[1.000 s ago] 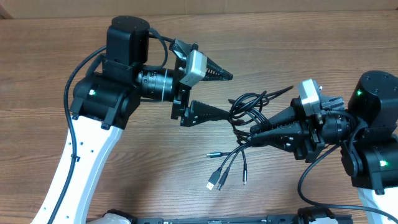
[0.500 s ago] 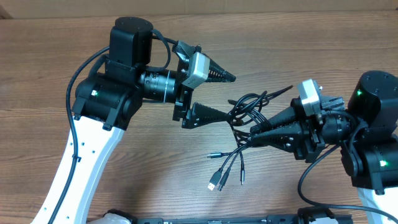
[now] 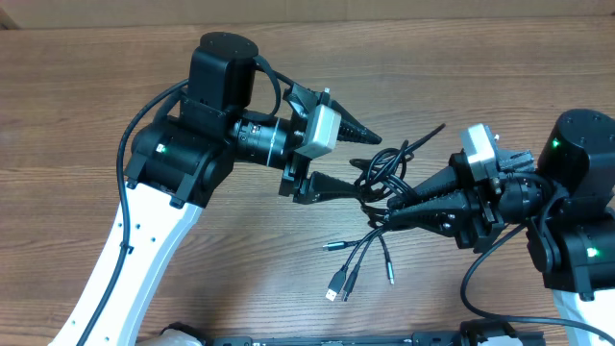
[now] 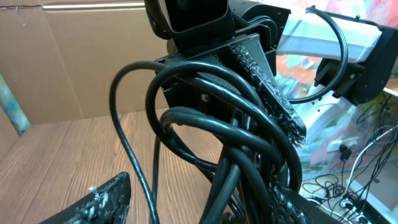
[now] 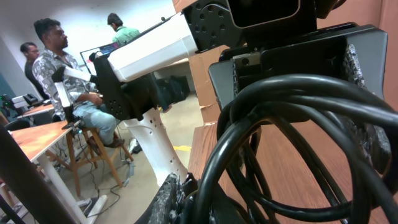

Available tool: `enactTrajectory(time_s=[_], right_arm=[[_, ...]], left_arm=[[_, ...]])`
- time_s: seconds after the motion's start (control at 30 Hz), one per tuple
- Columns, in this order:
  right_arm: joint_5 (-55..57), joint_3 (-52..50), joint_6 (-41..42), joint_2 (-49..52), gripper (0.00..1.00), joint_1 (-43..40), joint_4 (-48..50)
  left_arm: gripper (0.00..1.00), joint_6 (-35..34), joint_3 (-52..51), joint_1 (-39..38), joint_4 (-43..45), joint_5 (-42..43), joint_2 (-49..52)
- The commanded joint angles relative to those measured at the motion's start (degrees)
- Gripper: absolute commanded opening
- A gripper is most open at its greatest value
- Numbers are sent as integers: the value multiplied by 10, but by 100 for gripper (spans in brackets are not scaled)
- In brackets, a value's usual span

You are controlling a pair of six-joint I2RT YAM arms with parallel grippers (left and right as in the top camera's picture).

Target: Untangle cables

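Note:
The cables [image 3: 386, 169] are thin black cords knotted in loops at mid-table between the two arms. Their plug ends [image 3: 337, 286] trail toward the front edge. My left gripper [image 3: 369, 163] is open and straddles the loops from the left, one finger above them and one below. In the left wrist view the cables [image 4: 239, 155] crowd against the right finger [image 4: 298, 208], with a gap to the left finger [image 4: 102, 199]. My right gripper [image 3: 389, 213] is shut on the cables from the right. In the right wrist view its fingers [image 5: 180, 196] pinch a cord [image 5: 273, 106] that loops up.
Bare brown wood tabletop [image 3: 240, 259] lies around the bundle. A cardboard wall [image 4: 68, 68] stands behind the table. The left arm's white link [image 3: 144, 250] crosses the left front. The right arm's base [image 3: 577, 221] fills the right edge.
My left arm has moved right, bringing its jaws around the cable loops and narrowing them a little. The plug ends have shifted slightly right. The right gripper has kept its hold.

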Motion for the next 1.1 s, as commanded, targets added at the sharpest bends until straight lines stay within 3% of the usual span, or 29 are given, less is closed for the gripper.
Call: enactTrajectory(time_s=[0.0, 0.17, 0.27, 0.43, 0.53, 0.77, 1.07], right_arm=[[-17, 8, -1, -3, 10, 3, 4], [-16, 8, -1, -3, 4, 3, 4], [-16, 8, -1, -3, 4, 3, 4], [-16, 8, -1, -3, 4, 3, 4], [-16, 8, -1, -3, 4, 3, 7], [-19, 8, 0, -3, 4, 3, 20], [-19, 8, 0, -3, 4, 3, 21]], left_arm=[[66, 20, 9, -2, 0, 10, 4], [66, -18, 9, 35, -14, 10, 2], [72, -57, 9, 89, -23, 28, 2], [75, -42, 9, 183, -21, 132, 2], [77, -36, 9, 213, -20, 151, 3], [77, -31, 9, 191, -20, 148, 3], [83, 1, 9, 133, -25, 81, 3]])
